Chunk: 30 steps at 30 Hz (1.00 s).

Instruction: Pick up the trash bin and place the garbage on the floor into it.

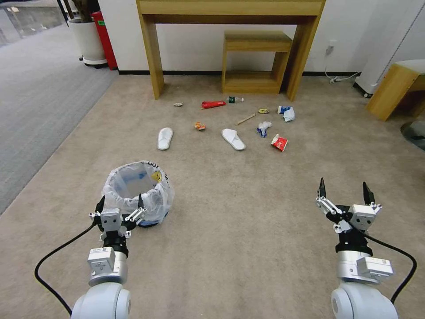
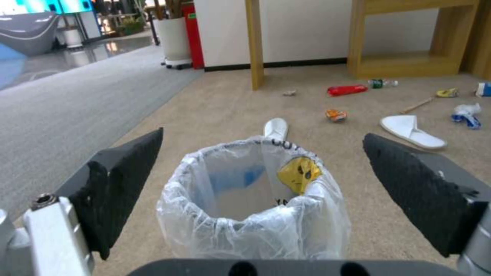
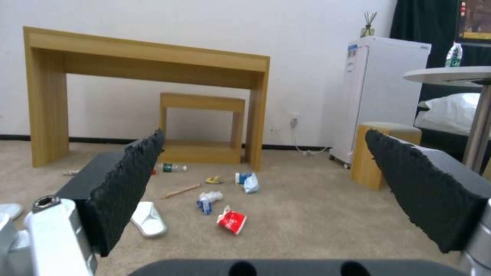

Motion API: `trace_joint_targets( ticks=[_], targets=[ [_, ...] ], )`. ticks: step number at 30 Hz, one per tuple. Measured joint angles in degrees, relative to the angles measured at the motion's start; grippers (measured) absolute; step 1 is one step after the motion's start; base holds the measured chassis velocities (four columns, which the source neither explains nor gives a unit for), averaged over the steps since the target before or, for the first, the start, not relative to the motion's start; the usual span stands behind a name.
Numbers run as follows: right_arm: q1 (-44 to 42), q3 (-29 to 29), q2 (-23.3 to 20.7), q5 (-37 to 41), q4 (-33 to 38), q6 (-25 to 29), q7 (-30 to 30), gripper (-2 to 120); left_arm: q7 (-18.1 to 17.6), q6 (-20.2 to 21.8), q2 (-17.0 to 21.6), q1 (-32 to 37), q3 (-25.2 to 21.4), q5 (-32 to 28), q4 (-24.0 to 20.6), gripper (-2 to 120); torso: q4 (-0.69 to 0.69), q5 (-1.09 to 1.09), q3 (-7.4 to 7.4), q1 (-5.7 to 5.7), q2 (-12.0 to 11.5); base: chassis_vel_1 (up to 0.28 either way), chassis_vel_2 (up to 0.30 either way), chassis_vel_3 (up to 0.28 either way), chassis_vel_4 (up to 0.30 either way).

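The trash bin [image 1: 138,191], lined with a crinkly whitish bag, stands on the beige floor [image 1: 239,212] at the near left. My left gripper [image 1: 120,204] is open right at its near rim, one finger on each side; the left wrist view shows the trash bin [image 2: 253,203] between the open fingers [image 2: 122,184]. My right gripper [image 1: 344,188] hangs open and empty at the near right. The garbage lies farther off: two white slippers [image 1: 165,138] [image 1: 233,138], a red wrapper [image 1: 213,104], a small bottle [image 1: 234,99], a wooden stick [image 1: 245,119], tissues [image 1: 287,113] and a red-white packet [image 1: 279,142].
A tall wooden table [image 1: 230,17] with a low wooden stool [image 1: 256,62] under it stands against the back wall. Another wooden stool [image 1: 394,88] is at the far right, grey carpet [image 1: 40,97] to the left. A white planter [image 1: 88,40] and a red box [image 1: 104,39] stand at the back left.
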Motion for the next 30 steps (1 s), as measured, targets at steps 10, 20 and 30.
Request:
trace_joint_targets(
  ticks=[10, 20, 30],
  targets=[
    [-0.24, -0.06, 0.13, 0.01, 0.01, 0.86, 0.28, 100, 0.00, -0.19, 0.00, 0.33, -0.03, 0.00, -0.42, 100, 0.00, 0.00, 0.00, 0.00, 0.00, 0.000, 0.000, 0.000, 0.000],
    [-0.36, -0.04, 0.04, 0.02, 0.15, 1.49, 0.51, 100, 0.00, -0.31, 0.00, 0.55, -0.02, -0.04, -0.73, 100, 0.00, 0.00, 0.00, 0.00, 0.00, 0.000, 0.000, 0.000, 0.000],
    [-0.23, -0.09, 0.15, -0.03, -0.19, 2.59, 0.30, 100, -0.04, -0.38, 0.00, 0.69, -0.10, -0.15, -0.76, 100, 0.00, 0.00, 0.00, 0.00, 0.00, 0.000, 0.000, 0.000, 0.000]
  ],
)
